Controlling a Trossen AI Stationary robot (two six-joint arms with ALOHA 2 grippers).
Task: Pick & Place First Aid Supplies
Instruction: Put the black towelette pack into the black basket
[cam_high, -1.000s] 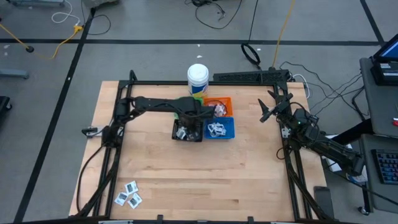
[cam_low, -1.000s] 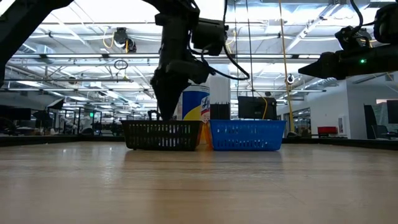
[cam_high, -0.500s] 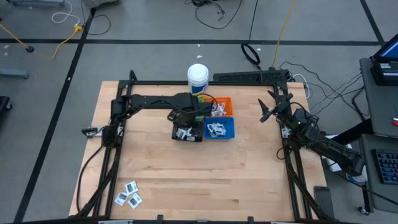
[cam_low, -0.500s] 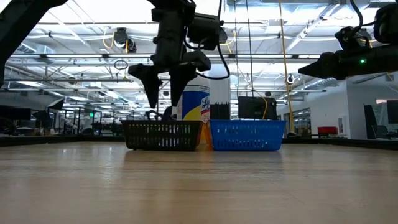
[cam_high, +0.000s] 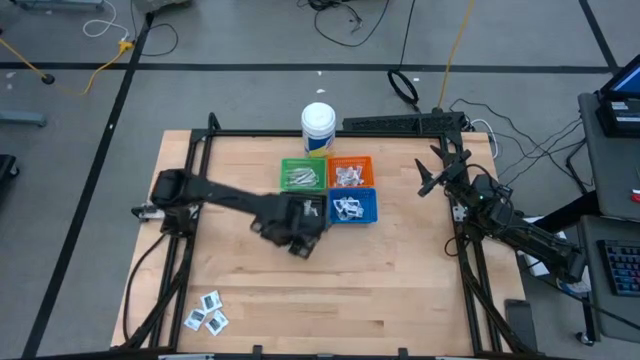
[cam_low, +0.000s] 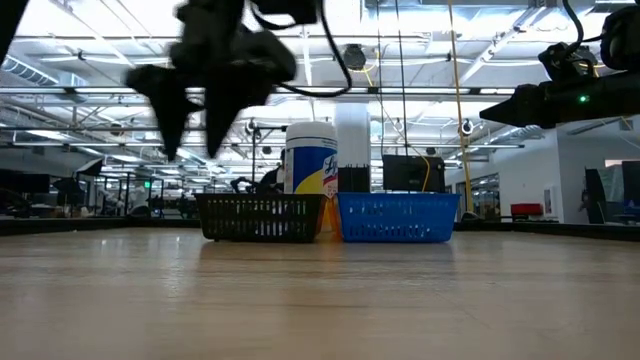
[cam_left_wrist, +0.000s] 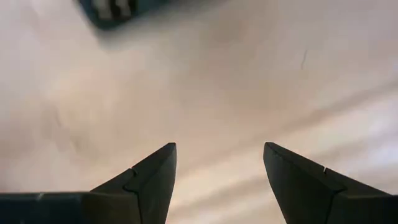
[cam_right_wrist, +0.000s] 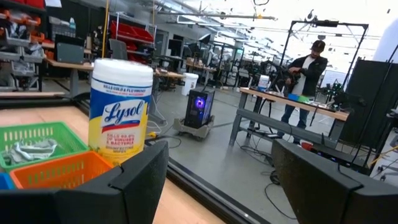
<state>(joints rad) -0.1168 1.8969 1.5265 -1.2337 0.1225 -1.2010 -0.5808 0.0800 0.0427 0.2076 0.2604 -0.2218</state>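
- Pale wooden bench (cam_high: 400, 270) in a large workshop hall; a person standing at a far table in the right wrist view.
- Four square bins grouped near the bench's far middle: green bin (cam_high: 300, 175), orange bin (cam_high: 351, 171), blue bin (cam_high: 356, 208) and black bin (cam_low: 260, 218), with a Lysol wipes tub (cam_high: 318, 126) just behind them.
- Left claw (cam_high: 299, 240) raised above the bench just in front of the black bin, fingers spread and pinching nothing; only bare wood beneath it in its wrist view.
- Right claw (cam_right_wrist: 217, 152) parked off at the right edge of the bench, fingers spread wide, empty.
- Step in hand, as a judgement: between a drop-off and the next pick, with the left arm unloaded.
- Left to sort: a cluster of white sachets (cam_high: 205, 312) lying flat at the front-left corner, well apart from the bins and the left claw.
- Next move calls for a swing toward that corner, a descent over one sachet at the cluster's edge, and a pinch low enough to catch the flat packet.
- Sachets roughly square, so no clear long axis each; set askew to the bench edge, the cluster stretched roughly along the front edge.
- Pale-grey strips (cam_high: 299, 179) in the green bin, long axes roughly across the bench, left to right.
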